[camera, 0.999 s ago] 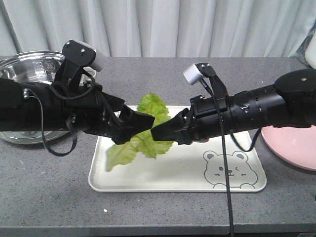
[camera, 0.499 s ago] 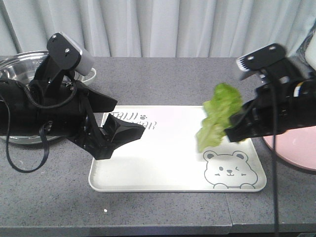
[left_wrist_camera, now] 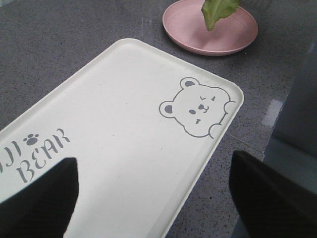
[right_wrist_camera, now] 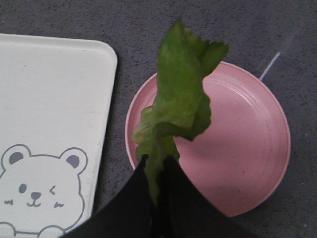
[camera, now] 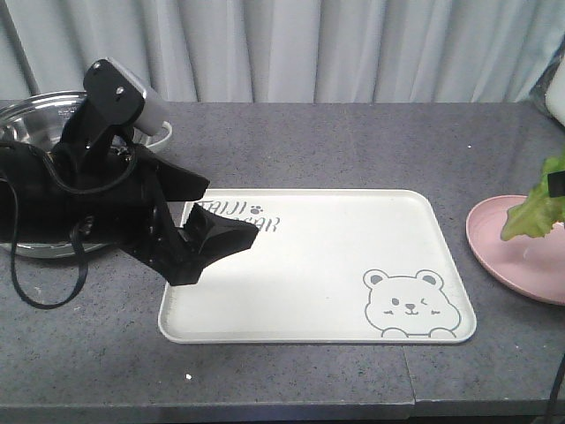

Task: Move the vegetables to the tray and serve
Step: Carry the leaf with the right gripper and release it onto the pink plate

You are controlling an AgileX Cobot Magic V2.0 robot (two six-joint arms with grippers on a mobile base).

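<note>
The lettuce leaf (right_wrist_camera: 178,94) hangs from my right gripper (right_wrist_camera: 156,159), which is shut on its stem end above the pink plate's left side. In the front view the leaf (camera: 536,208) shows at the right edge with a black fingertip and the cable of the right gripper; the rest of the right arm is out of frame there. The cream tray (camera: 309,265) with the bear drawing lies bare in the middle of the table. My left gripper (camera: 221,247) hovers over the tray's left end. In the left wrist view the gripper (left_wrist_camera: 153,161) is open and holds nothing, with the tray (left_wrist_camera: 124,124) under it and the leaf (left_wrist_camera: 218,10) far off.
The round pink plate (camera: 521,252) sits right of the tray, a gap of grey tabletop between them. A steel bowl (camera: 44,115) stands at the back left behind my left arm. A curtain closes off the back, and the table's front edge runs near the tray.
The right gripper carried the leaf from above the tray's middle rightward to over the pink plate. The left gripper, which met the leaf a second ago, stays open at the tray's left.
</note>
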